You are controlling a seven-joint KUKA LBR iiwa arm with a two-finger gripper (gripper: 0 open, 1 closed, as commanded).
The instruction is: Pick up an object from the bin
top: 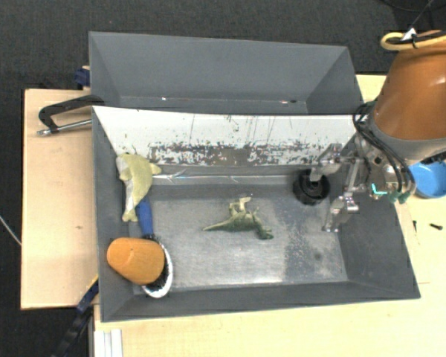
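Orange lump and dinosaur are found well apart from the gripper (state cannot be told), beside which a black knob at right rear could be knocked aside by offset descent.

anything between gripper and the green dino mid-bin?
No. In the camera view the stretch from the gripper to the green dinosaur is bare bin floor; the black round thing sits behind that line.

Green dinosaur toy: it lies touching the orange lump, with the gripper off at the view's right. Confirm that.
Wrong: the green dinosaur toy lies apart from the orange lump, in the middle of the bin. The camera view shows it. The gripper is at the view's right.
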